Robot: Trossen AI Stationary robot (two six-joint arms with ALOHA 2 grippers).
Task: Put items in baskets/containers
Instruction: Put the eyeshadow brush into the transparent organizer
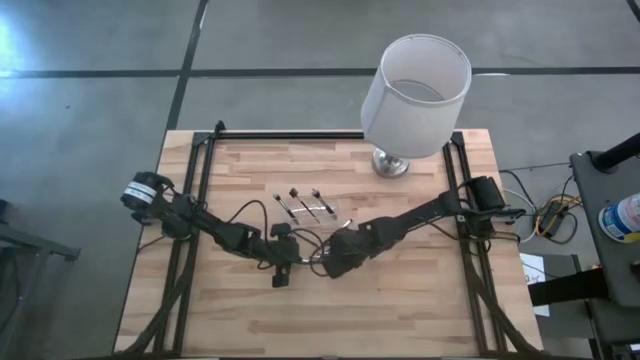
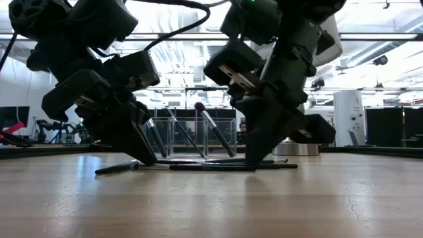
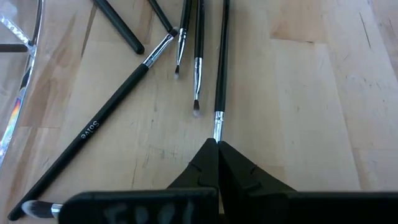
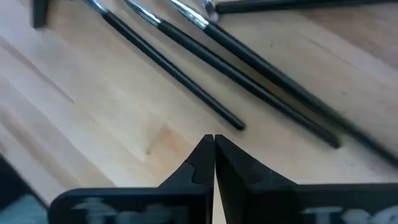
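A pale, striped wooden surface (image 1: 400,300) stands on a grey floor. Near its far edge sits a white drum-shaded lamp (image 1: 415,95) on a round silvery base. Two dark jointed arms reach toward the middle from either side, the left claw (image 1: 281,275) and right claw (image 1: 325,265) close together. Just beyond them a few thin dark-and-silver brushes lean in a faint clear holder (image 1: 345,222).

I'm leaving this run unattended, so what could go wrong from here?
1. The right gripper is shut on nothing, just short of the nearest brush; it may lift empty.
2. The left gripper meets only the tip of a thin brush; a grip there could slip.
3. Both arms crowd the holder; a bump might tip it.
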